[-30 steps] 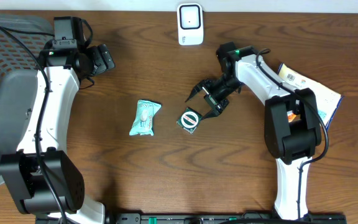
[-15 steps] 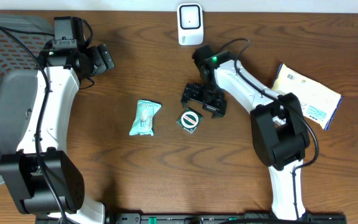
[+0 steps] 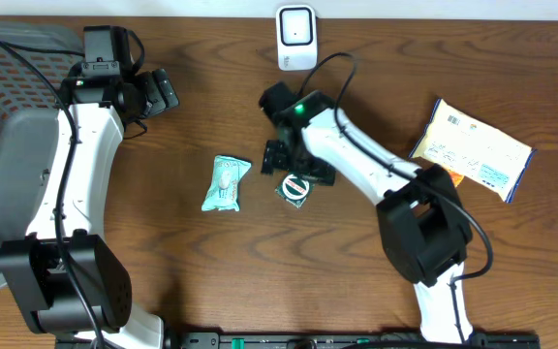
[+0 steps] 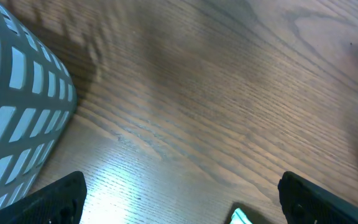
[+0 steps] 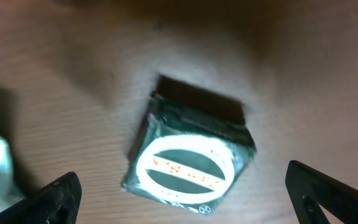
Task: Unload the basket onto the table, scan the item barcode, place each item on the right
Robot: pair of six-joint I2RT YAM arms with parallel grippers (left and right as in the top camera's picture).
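Right wrist view: the small dark-green square packet with a white oval label (image 5: 191,155) lies flat on the brown wooden table (image 5: 303,56) directly below my right gripper (image 5: 194,196), fingers spread wide and empty either side, far nearer than my left gripper (image 3: 161,92).

The small packet (image 3: 295,188) is lying on the table (image 3: 211,281) near its middle. The pouch (image 3: 227,183) is lying just left of the packet, apart from it. The scanner (image 3: 296,37) is standing well behind it, the flat bag (image 3: 473,147) is lying well to its right, and the basket (image 3: 8,68) is sitting far to its left. The right gripper (image 3: 296,167) is hanging directly over the packet.
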